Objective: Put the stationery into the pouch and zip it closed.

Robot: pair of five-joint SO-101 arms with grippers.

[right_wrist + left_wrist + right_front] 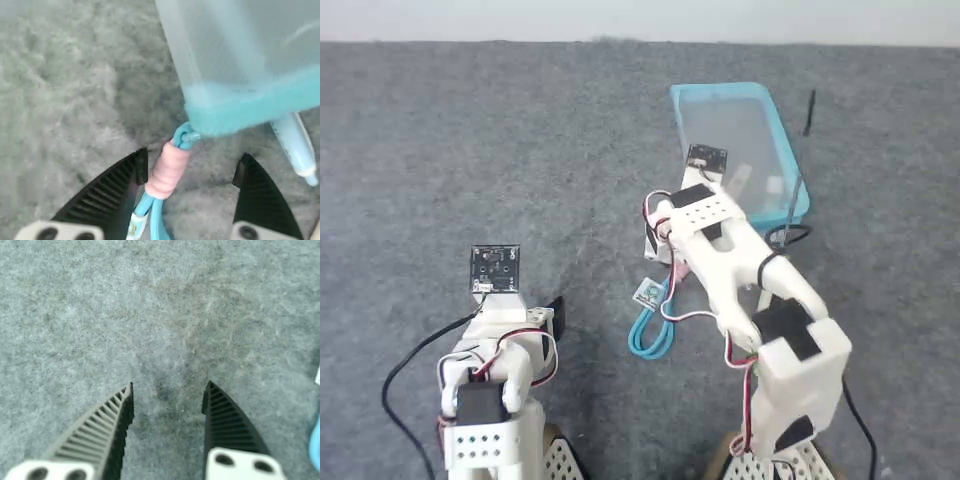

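First, the high view for layout. The pouch [735, 140], clear with a blue rim, lies flat on the grey mat [470, 130], far side, right of centre. The right arm [730, 250] extends to the pouch's near edge, its wrist camera over the pouch's left side and the gripper's body hiding the fingers from above. A blue cord [635, 332] lies looped on the mat just beside that arm, with a small tag [646, 293] by it. A thin black stick [809, 112] lies near the pouch's far right side. The left arm [500, 345] sits well apart, near left.

The right wrist view supplies the fingers. The right gripper [194, 154] is released, jaws spread wide. The pouch corner sits just ahead of the fingertips, not between them. The cord is knotted to that corner and runs back through the gap. It carries a pink sleeve [167, 170] close to one finger [117, 187]; cannot tell whether they touch. A pale pen [295, 150] lies on the mat at the blue rim, near the other finger.

In the left wrist view the left gripper [169, 385] is likewise released, jaws apart over bare mat. A blue sliver [315, 445] shows off to one side; cannot tell what it is.
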